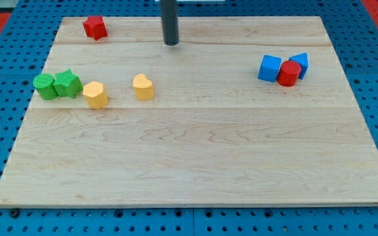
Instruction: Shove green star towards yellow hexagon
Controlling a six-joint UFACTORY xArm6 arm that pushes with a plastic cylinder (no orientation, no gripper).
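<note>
My tip (170, 43) is moving near the view's top edge of the wooden board (195, 164), a little left of centre. There are no jaws to speak of here: the arm is ending in a plain, smooth dark rod (169, 19), round in section, so nothing is opening or closing. The rod is standing upright and is entering from the view's top, its upper part cut off by the frame. The tip is touching no block.

Nearest to it, well down and to the view's left, a yellow block (143, 86) with a rounded top is sitting alone. Just left of that, the yellow hexagon (95, 94) is lying with its faceted sides showing. The green star (67, 83) is sitting right beside the hexagon's upper left, seemingly touching it, and a second green block (44, 86), more rounded, is pressing against the star's left side at the board's left margin. A red block (94, 27), star-like in outline, is lying in the top left corner, well left of the tip.

Far to the view's right, a blue cube (270, 68), a red cylinder (289, 73) and another blue block (300, 64) are huddling together in a tight cluster.

The board is showing pale, fine lengthwise grain and is lying on a blue perforated surface (5, 131). The blocks are looking matte and solid.
</note>
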